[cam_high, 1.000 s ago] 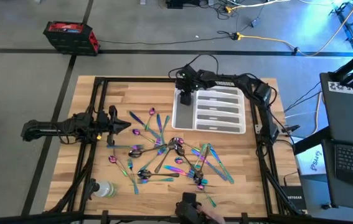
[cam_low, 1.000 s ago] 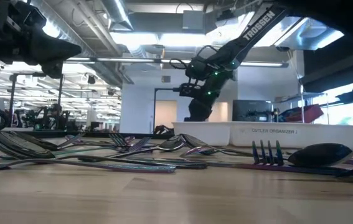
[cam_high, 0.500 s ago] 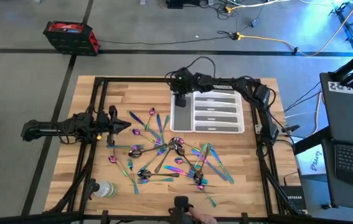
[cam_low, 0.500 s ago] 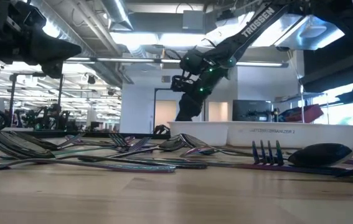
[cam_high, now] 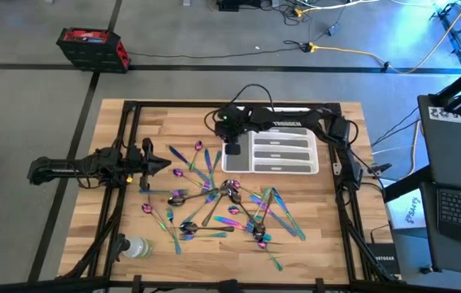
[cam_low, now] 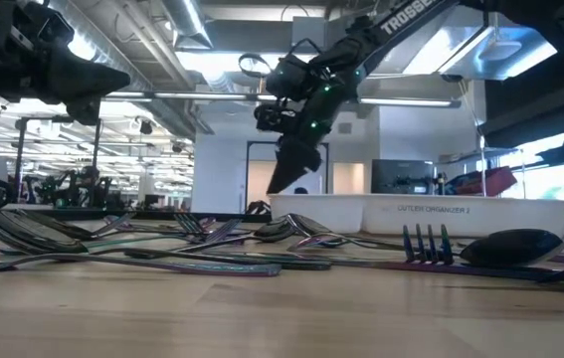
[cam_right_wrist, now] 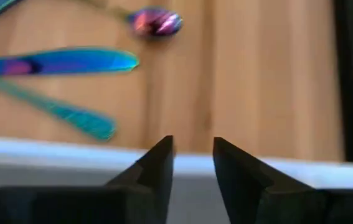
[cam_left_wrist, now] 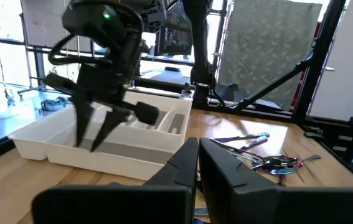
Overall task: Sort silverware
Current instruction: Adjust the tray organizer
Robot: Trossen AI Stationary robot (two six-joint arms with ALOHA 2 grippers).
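The iridescent rainbow-metal forks, spoons and knives lie scattered unsorted mid-table, while the empty right gripper, 2 fingers narrowly parted, hangs over the near-left edge of the white compartmented plastic tray, seemingly heading for another piece; the left gripper, closed, waits at the table's left.

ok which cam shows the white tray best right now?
High view: the white tray shows from above with its compartments laid out, the right gripper at its edge. The left wrist view shows it obliquely behind that gripper. The low view gives only its side wall. The right wrist view catches a blurred strip of rim.
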